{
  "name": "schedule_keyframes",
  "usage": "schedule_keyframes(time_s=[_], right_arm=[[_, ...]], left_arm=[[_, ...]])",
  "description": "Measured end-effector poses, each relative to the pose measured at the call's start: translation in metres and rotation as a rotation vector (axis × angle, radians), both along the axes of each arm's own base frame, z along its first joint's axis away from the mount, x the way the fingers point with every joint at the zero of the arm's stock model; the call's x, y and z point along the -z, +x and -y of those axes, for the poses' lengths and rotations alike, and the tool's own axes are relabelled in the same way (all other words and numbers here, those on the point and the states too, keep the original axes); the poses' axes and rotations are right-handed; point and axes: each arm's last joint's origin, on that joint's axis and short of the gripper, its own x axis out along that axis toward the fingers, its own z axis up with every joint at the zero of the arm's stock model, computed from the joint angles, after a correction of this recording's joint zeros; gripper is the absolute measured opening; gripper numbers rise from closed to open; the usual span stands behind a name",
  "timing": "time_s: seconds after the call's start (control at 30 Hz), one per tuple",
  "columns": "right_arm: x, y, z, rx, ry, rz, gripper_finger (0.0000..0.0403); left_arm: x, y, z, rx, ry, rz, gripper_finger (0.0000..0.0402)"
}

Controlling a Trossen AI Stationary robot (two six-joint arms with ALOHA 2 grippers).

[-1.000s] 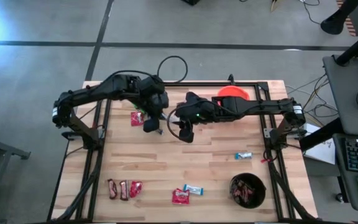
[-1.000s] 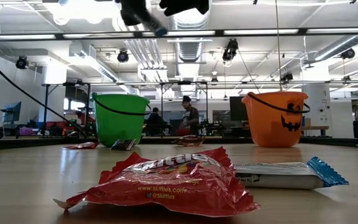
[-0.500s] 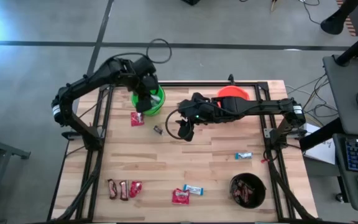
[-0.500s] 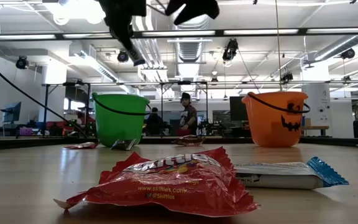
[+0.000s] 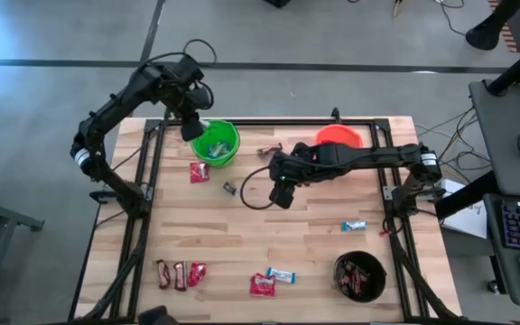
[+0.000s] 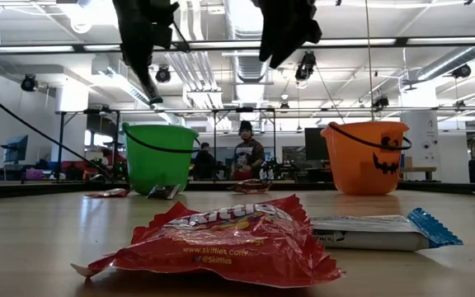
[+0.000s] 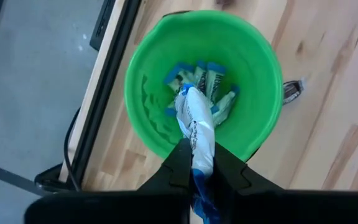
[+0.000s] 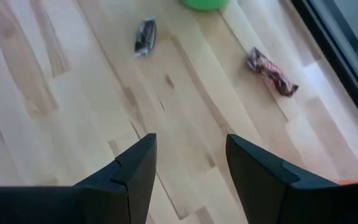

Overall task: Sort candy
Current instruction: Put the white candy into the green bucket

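Holding a light-blue-and-white bar [image 7: 196, 127] lengthwise in its clamped jaws, your left pincer [image 7: 197, 163] hangs right above the green bucket [image 7: 263, 81] at the desk's far left; the right pincer [image 8: 188, 163] gapes empty.

In the high view, the table [image 5: 242, 235] fills the lower middle of the frame. Three buckets stand on it: one [image 5: 215, 143] at upper left holding bars [image 7: 205, 81], one [image 5: 339, 137] at upper right, one [image 5: 359, 275] at lower right holding candy. Loose packets [image 5: 177, 273] lie at lower left, two more [image 5: 269, 280] at lower centre, a bar [image 5: 354, 225] at right.
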Motion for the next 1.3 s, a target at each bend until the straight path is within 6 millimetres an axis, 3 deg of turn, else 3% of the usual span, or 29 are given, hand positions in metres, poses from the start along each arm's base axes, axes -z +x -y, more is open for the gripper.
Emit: schedule_keyframes(time_s=[0.3,0.53,1.03,1.3], right_arm=[[0.003,0.0,0.0,0.001,0.0,-0.009,0.0182],[0.003,0.0,0.0,-0.015,-0.008,-0.014,0.018],[0.003,0.0,0.0,-0.092,-0.047,-0.037,0.0185],[0.003,0.001,0.0,-0.119,-0.061,-0.037,0.0176]], left_arm=[[0.001,-0.001,-0.001,0.012,-0.01,-0.004,0.0006],[0.015,0.007,-0.006,-0.012,-0.11,-0.045,0.0011],[0.023,0.014,-0.008,-0.08,-0.184,-0.04,0.0127],[0.023,0.017,-0.005,-0.062,-0.187,-0.036,0.0149]])
